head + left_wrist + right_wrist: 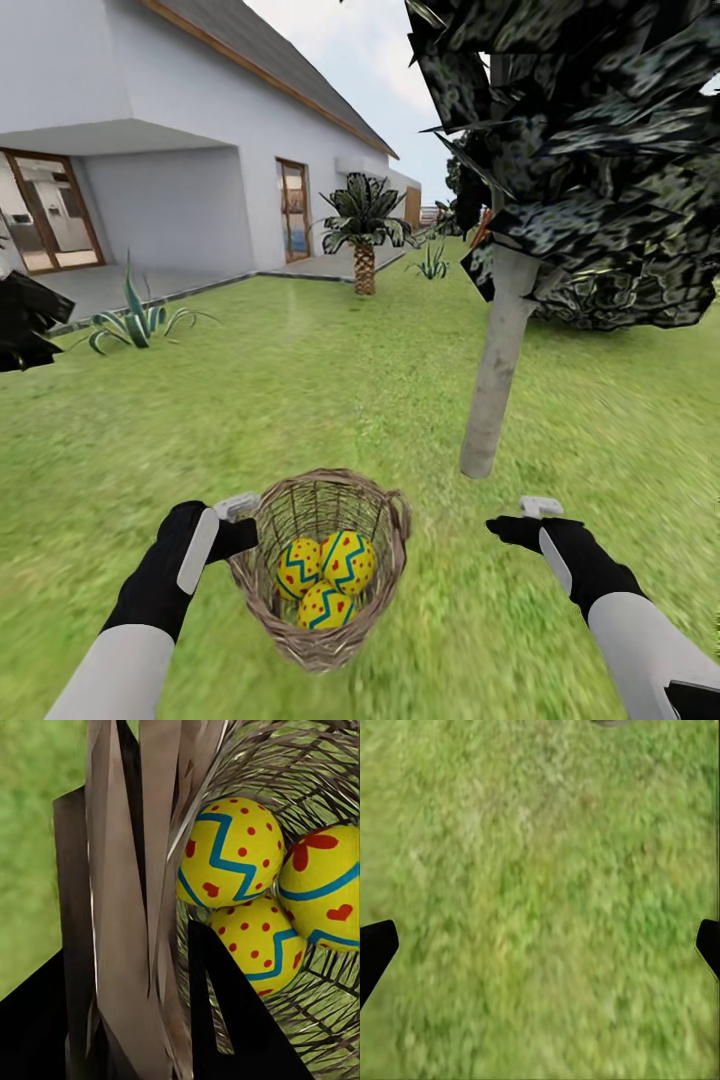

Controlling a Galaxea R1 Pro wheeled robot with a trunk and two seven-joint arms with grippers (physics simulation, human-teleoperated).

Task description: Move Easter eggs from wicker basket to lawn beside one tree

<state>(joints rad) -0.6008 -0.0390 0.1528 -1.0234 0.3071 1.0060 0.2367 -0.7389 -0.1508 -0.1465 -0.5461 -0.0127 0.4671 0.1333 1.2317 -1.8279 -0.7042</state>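
Upright, the wicker basket opens skyward, left jaws clamped on its rim, right jaws spread wide over lawn

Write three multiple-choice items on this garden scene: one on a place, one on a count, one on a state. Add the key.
1. Where is the tree from the wicker basket?
A. ahead, to the right
B. ahead, to the left
C. behind the house

2. How many Easter eggs lie in the basket?
A. one
B. two
C. three

3. How do the right gripper jaws stand?
A. shut on an egg
B. open over grass
C. clamped on the rim

Key: A, the trunk rises right of the basket; C, three lie together; B, bare lawn shows between the tips.
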